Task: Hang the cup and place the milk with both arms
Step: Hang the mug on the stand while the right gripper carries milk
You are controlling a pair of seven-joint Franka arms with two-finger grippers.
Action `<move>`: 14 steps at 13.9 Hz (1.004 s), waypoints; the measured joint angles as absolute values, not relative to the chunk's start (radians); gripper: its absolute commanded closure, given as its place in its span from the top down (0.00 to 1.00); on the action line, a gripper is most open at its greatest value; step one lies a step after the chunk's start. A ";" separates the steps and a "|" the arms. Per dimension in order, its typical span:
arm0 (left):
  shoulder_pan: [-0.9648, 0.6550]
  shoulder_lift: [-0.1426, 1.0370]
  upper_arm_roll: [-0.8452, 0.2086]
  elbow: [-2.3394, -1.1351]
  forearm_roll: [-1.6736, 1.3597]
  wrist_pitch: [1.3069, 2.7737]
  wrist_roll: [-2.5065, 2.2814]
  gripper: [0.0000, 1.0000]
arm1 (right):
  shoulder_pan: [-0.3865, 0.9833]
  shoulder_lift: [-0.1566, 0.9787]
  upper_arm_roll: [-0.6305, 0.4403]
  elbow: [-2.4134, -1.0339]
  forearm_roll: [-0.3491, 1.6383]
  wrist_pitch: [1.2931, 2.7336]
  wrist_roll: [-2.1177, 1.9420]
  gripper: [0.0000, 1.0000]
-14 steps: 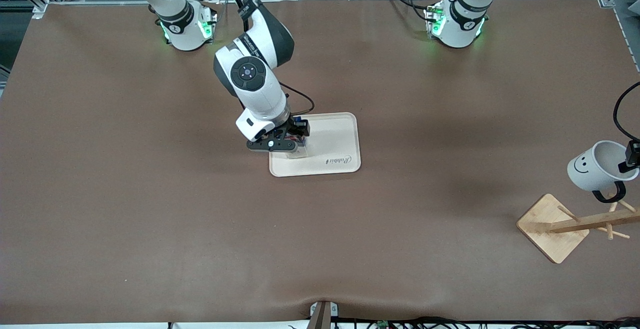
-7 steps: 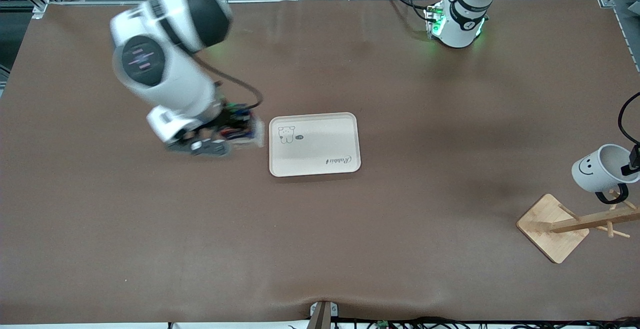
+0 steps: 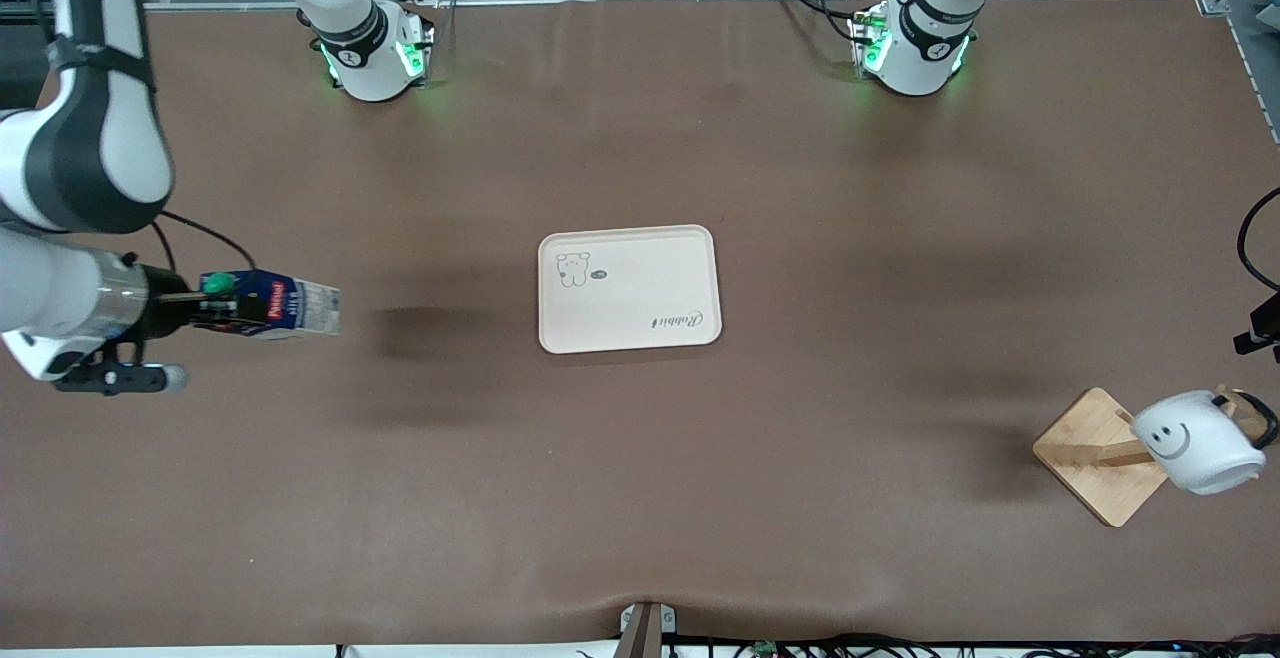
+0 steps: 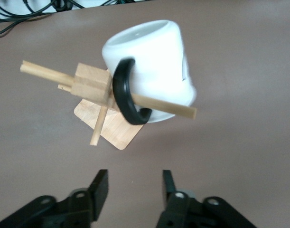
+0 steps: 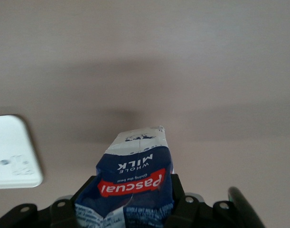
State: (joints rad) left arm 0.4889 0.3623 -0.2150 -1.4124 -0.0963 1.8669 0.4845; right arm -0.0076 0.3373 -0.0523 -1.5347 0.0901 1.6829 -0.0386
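Brown matting covers the whole table (image 3: pixel 420 498), and my 2 white arms rise from green-lit bases along its top edge.

Starting at the right arm's end of the table, my right gripper (image 3: pixel 185 313) hangs in the air over bare matting, well apart from the tray. Its black fingers (image 5: pixel 180 199) are pinched on the small dark blue milk carton (image 3: pixel 268 305) with the green round screw cap; the carton lies on its side in the grip, cap toward my wrist and pale base pointing toward the tray.

Next, near the middle of the table, comes the cream rectangular tray (image 3: pixel 640 283) with rounded corners, a small bear drawing and a script word printed on it.

At the left arm's end stands the pale wooden cup rack (image 3: pixel 1095 458) with a square base and thin pegs. The white mug (image 3: pixel 1195 443) with the black smiley face hangs mouth-down on 1 peg (image 4: pixel 166 105), which passes through its black loop handle (image 4: pixel 126 97).

My left gripper (image 4: pixel 132 192) is above the rack, its fingers (image 4: pixel 99 187) spread apart, clear of the mug.
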 measured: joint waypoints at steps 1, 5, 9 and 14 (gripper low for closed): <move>0.489 0.352 -0.216 -1.410 -0.096 1.866 0.440 1.00 | -0.028 0.311 -0.052 -1.610 0.069 1.757 -0.053 0.00; 0.484 0.294 -0.220 -1.410 -0.096 1.787 0.169 1.00 | -0.038 0.180 -0.049 -1.946 0.033 2.030 -0.057 0.00; 0.375 0.263 -0.249 -1.410 0.059 1.707 -0.191 1.00 | -0.059 0.147 -0.049 -2.033 0.031 2.069 -0.057 0.00; 0.322 0.224 -0.256 -1.408 0.106 1.699 -0.222 1.00 | -0.071 0.147 -0.048 -2.123 0.031 2.114 -0.057 0.00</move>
